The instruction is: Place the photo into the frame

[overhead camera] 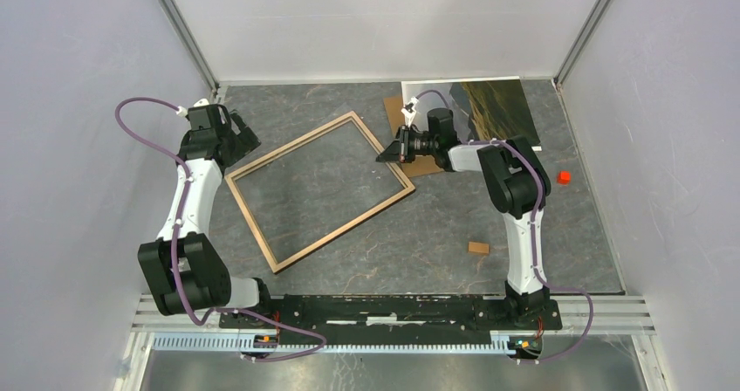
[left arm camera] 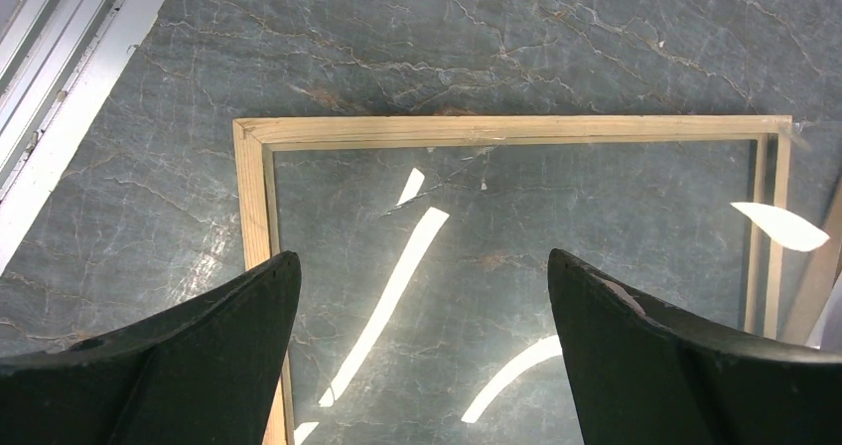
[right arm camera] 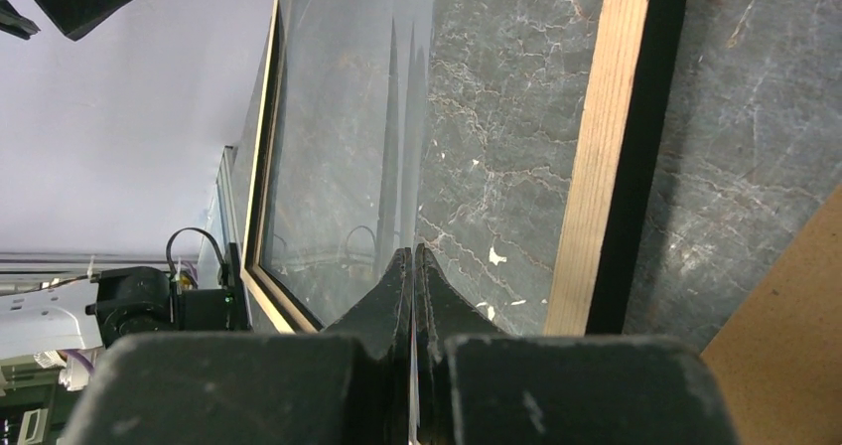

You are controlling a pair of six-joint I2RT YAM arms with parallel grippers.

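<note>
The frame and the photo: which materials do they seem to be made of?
The frame: pale, unfinished-looking wood, grain visible on the rim, black outer edge. Its pane is clear, glass or acrylic, showing glare streaks. The photo: probably printed paper, flat, with a white margin.

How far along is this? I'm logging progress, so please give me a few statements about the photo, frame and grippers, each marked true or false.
1. The photo sits inside the frame. False: it lies at the table's far right, outside the frame.
2. The left gripper is open above a corner of the frame. True.
3. The frame lies with its light wood face up. True.
4. The right gripper is wide open. False: its fingers are shut, apparently on the edge of the clear pane.
</note>
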